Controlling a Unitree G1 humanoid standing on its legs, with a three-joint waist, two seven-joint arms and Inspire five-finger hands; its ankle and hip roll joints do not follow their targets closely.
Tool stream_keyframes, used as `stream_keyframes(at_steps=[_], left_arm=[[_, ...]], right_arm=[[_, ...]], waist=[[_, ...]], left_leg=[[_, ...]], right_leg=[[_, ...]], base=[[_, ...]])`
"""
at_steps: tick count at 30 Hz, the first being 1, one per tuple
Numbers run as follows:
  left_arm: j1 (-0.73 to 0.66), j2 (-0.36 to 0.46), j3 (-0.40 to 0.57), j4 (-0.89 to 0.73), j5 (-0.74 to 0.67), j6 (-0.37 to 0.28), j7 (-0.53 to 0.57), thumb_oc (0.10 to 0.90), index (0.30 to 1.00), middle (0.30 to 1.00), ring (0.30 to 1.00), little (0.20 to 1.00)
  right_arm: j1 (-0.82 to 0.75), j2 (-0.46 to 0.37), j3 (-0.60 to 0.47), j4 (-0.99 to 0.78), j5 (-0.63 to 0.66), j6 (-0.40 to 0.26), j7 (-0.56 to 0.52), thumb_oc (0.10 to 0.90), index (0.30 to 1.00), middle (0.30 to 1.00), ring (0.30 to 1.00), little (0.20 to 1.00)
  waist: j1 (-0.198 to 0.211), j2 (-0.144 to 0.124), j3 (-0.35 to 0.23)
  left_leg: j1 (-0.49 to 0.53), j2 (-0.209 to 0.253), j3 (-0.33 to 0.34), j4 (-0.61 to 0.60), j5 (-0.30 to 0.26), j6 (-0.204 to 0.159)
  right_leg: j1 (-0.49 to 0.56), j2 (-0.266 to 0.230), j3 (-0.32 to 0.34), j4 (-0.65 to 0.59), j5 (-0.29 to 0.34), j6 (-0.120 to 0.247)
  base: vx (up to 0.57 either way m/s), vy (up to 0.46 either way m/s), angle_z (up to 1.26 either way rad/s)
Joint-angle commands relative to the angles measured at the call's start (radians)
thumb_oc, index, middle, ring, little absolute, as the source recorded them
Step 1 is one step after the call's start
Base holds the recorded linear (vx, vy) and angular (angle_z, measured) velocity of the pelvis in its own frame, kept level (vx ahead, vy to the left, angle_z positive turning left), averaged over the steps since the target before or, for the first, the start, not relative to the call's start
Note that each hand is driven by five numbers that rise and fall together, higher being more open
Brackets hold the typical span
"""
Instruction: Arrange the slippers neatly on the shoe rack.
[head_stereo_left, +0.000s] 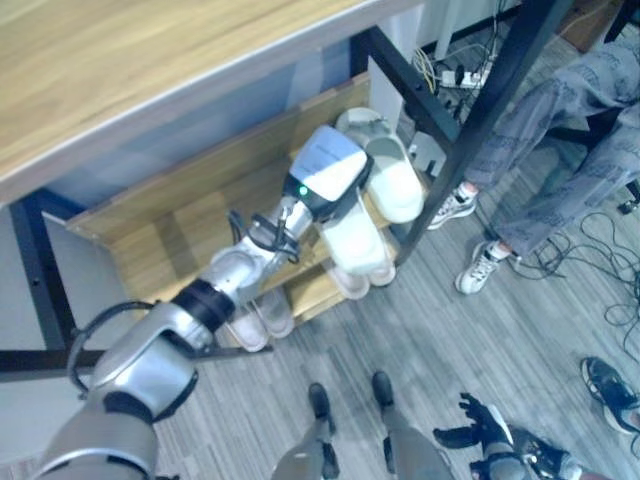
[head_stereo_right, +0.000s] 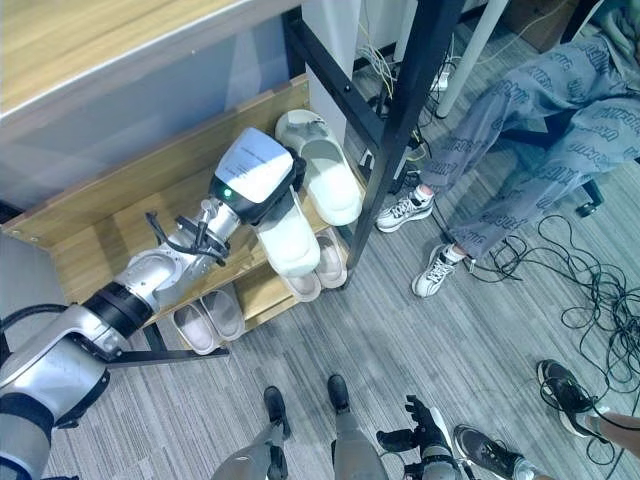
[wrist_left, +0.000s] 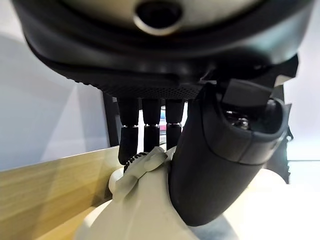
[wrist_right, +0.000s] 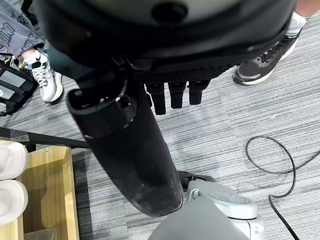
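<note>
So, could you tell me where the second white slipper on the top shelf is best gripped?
Probably by the raised strap of the second white slipper, coming from above: it lies flat on the shoe rack, sole down, beside the one under the left hand.

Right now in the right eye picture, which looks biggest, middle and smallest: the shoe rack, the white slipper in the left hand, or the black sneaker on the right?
1. shoe rack
2. white slipper, gripped by the left hand
3. black sneaker, as it lies farther from the camera, so this last place is clear.
</note>
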Motion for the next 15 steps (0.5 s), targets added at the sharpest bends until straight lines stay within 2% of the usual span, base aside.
stream_keyframes(at_steps=[1,3,9,15], left_arm=[[-0.121,0.007,0.043,0.07,0.057,0.052,0.056,0.4,0.3,0.3,0.3,0.3],[-0.129,-0.022,0.042,0.123,0.061,0.071,0.063,0.4,0.3,0.3,0.3,0.3],[-0.21,0.009,0.01,0.2,0.05,0.104,0.078,0.4,0.3,0.3,0.3,0.3],[-0.24,0.013,-0.014,0.247,0.042,0.107,0.08,0.4,0.3,0.3,0.3,0.3]], right_arm=[[0.034,-0.061,0.006,-0.044,0.037,-0.036,-0.021,0.8,0.9,0.9,0.9,0.9],[0.032,-0.058,0.011,-0.038,0.039,-0.032,-0.026,0.8,0.9,0.9,0.9,0.9],[0.028,-0.064,0.019,-0.043,0.042,-0.036,-0.027,0.8,0.9,0.9,0.9,0.9],[0.027,-0.066,0.021,-0.035,0.053,-0.041,-0.028,0.8,0.9,0.9,0.9,0.9]], waist=[[0.009,-0.023,-0.028],[0.006,-0.028,-0.033],[0.002,-0.038,-0.032],[-0.001,-0.044,-0.033]], left_leg=[[0.018,0.013,-0.078,-0.006,-0.069,-0.054],[0.018,0.013,-0.079,-0.006,-0.07,-0.054],[0.001,0.012,-0.08,-0.006,-0.068,-0.055],[-0.003,0.015,-0.081,-0.006,-0.07,-0.055]], right_leg=[[-0.006,-0.1,-0.059,0.021,-0.028,0.124],[-0.008,-0.099,-0.061,0.023,-0.03,0.122],[-0.022,-0.096,-0.065,0.018,-0.023,0.126],[-0.028,-0.097,-0.067,0.017,-0.021,0.127]], base=[[0.0,0.0,0.0],[0.03,-0.007,0.02],[0.0,0.0,0.0],[0.0,0.0,0.0]])
